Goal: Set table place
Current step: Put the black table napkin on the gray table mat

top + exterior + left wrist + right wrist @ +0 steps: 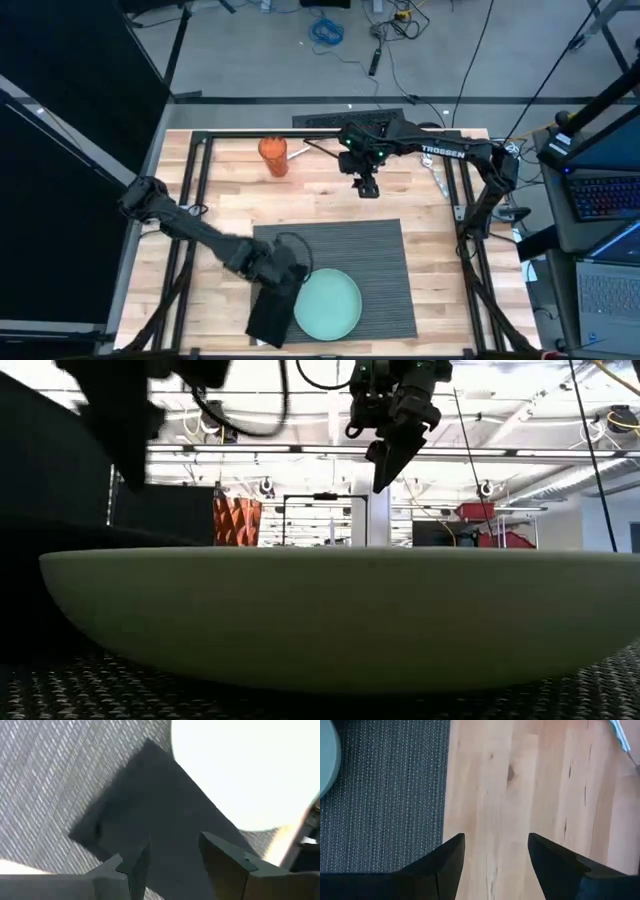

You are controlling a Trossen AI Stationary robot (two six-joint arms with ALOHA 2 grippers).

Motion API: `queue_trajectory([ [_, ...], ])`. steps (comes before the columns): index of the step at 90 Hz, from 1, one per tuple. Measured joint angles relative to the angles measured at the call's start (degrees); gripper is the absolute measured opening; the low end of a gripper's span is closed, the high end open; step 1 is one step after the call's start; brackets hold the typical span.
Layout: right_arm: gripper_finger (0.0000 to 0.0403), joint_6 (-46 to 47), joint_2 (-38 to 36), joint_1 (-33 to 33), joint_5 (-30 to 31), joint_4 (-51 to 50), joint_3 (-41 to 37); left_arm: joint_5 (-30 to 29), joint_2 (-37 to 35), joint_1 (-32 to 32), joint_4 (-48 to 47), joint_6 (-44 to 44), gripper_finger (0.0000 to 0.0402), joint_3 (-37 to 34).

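Observation:
The dark grey ribbed placemat (375, 255) lies on the wooden table (320, 195) near its front edge. A pale teal plate (328, 305) sits on the mat's near part. A black folded napkin (268, 318) lies flat on the mat's left part, right beside the plate. My left gripper (288, 275) hangs open above the napkin (150, 810), its fingers (225, 860) clear of the cloth. Over bare wood just beyond the mat's far edge, my right gripper (368, 188) is raised and open, with nothing between its fingers (445, 860).
An orange cup (273, 157) stands on the table at the far left. Bare wood lies between the cup and the mat's far edge (445, 795). The black table frame (300, 132) runs along the far edge and both sides.

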Motion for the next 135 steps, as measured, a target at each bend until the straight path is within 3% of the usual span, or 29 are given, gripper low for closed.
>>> queue_trajectory([
  [37, 0.0203, 3.52, 0.00, 0.01, -0.04, -3.83, 0.00, 7.11, 0.02, 9.66, -0.11, 10.72, 0.0155, -7.51],
  [61, 0.0203, 4.21, 0.00, 0.01, -0.04, -3.85, 0.00, 2.64, 0.02, 10.68, 1.45, 11.56, 0.0155, -12.08],
  [89, 0.0203, 5.26, 0.00, -0.12, -0.03, -3.28, 0.00, 1.71, 0.30, 9.15, 2.87, 19.11, 0.0155, -11.49],
  [135, 0.0203, 7.20, 0.00, -0.14, -0.07, -3.00, 0.00, -0.84, 2.36, 10.98, 5.78, 20.84, 0.0155, -13.43],
])
